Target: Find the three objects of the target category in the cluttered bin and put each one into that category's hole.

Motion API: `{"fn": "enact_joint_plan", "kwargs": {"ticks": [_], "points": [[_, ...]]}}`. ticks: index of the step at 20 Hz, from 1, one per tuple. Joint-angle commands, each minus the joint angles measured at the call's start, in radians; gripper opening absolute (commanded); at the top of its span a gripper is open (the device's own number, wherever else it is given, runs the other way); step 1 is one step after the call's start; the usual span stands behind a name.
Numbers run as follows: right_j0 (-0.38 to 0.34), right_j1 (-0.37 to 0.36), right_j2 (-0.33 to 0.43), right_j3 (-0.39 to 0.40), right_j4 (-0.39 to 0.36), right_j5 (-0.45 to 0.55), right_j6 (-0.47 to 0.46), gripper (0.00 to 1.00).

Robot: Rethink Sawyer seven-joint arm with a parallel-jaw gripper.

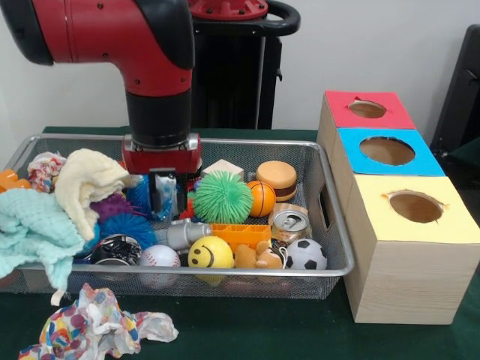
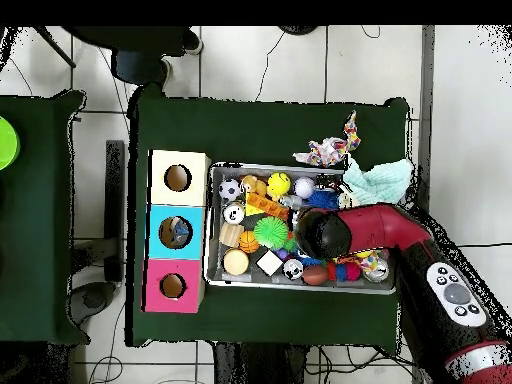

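Progress looks early — your gripper (image 1: 163, 196) is down inside the wire bin (image 1: 334, 247), its fingers (image 1: 157, 193) set among the blue spiky toy (image 1: 139, 196) and the green spiky ball (image 1: 223, 196), and you cannot tell from either view whether they have closed on anything. Balls that might be the target — a basketball (image 1: 262, 199), a soccer ball (image 1: 306, 255), a baseball (image 1: 159, 257), a yellow smiley ball (image 1: 211, 253) — all lie in the bin. Holes in the red box (image 1: 367, 109), blue box (image 1: 387, 151) and yellow box (image 1: 415, 207) on the green surface (image 1: 247, 330) show nothing clearly dropped in, though the overhead view hints at something dim in the blue one — so judge the blue box's placement as done and the other two as left to do.
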Motion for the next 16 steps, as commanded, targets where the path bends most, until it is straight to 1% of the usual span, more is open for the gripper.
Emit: {"fn": "enact_joint_plan", "kwargs": {"ticks": [1, 4, 8, 9, 12, 13, 16], "points": [[-0.037, -0.208, 0.094, 0.084, 0.135, 0.114, -0.127, 0.00], [-0.031, -0.250, 0.101, 0.092, 0.180, 0.142, -0.129, 0.00], [0.013, -0.286, 0.084, 0.105, 0.209, 0.151, -0.093, 0.00], [0.033, -0.295, 0.071, 0.122, 0.216, 0.145, -0.061, 0.00], [0.085, -0.320, 0.045, 0.137, 0.238, 0.143, -0.008, 0.00], [0.110, -0.333, 0.031, 0.151, 0.244, 0.135, 0.026, 0.00], [0.162, -0.351, 0.005, 0.172, 0.263, 0.116, 0.081, 0.00]]}}
